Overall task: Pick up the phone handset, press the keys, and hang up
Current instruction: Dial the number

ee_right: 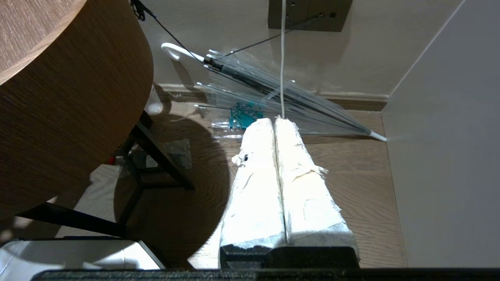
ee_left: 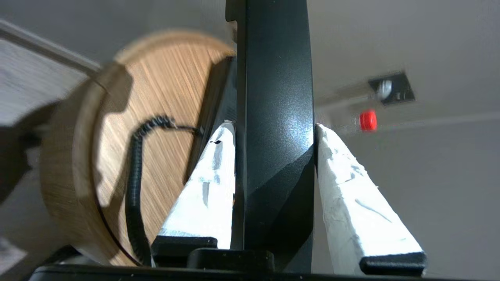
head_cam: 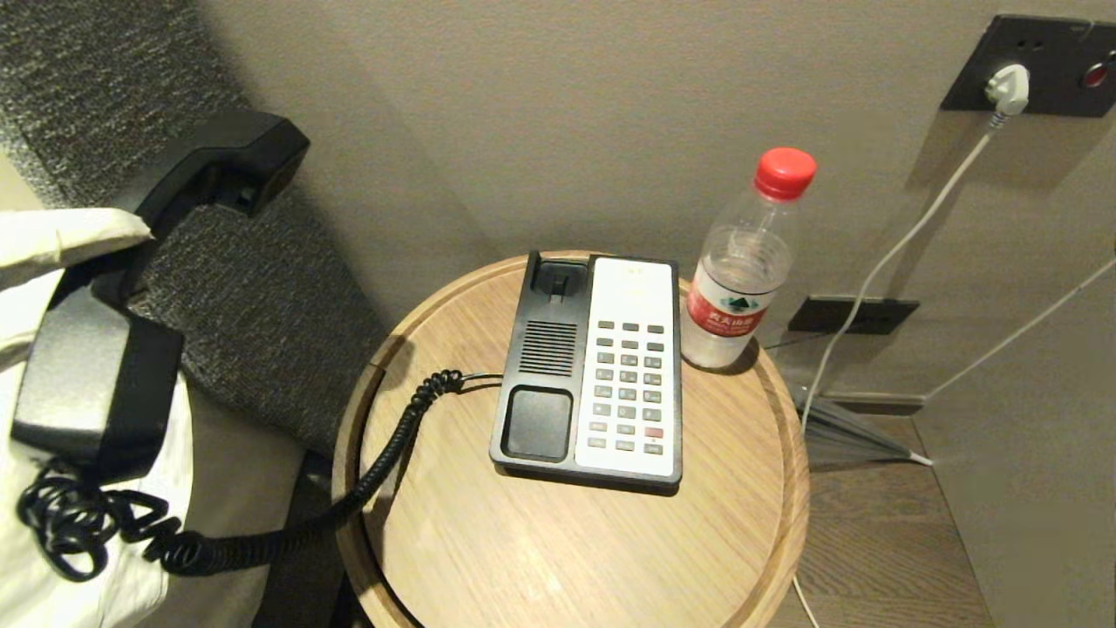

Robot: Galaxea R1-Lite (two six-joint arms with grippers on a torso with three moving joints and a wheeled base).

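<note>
Gripping the long black plastic phone handset (ee_left: 273,117) across its middle, the left gripper (ee_left: 273,128) has its white-wrapped jaws clamped on either side of the receiver. In the head view the handset (head_cam: 209,170) is raised in the air at the far left, well apart from the round wooden counter (head_cam: 540,541), in front of a dark grey textured panel (head_cam: 261,296). Its black coiled cord (head_cam: 375,471) sags from beside the gripper, loops in a tangle, then climbs over the counter's edge to the black and white desk phone base (head_cam: 593,366). The base's cradle stands empty, its grey keypad (head_cam: 629,384) uncovered. A clear plastic water bottle with a red cap (head_cam: 745,270) stands upright just beside the base's far right corner. The right gripper (ee_right: 275,125) hangs low beside the counter, its white-wrapped jaws pressed together on nothing, above the wooden floor (ee_right: 351,187) where a clear folded umbrella (ee_right: 273,97) lies against the wall.
</note>
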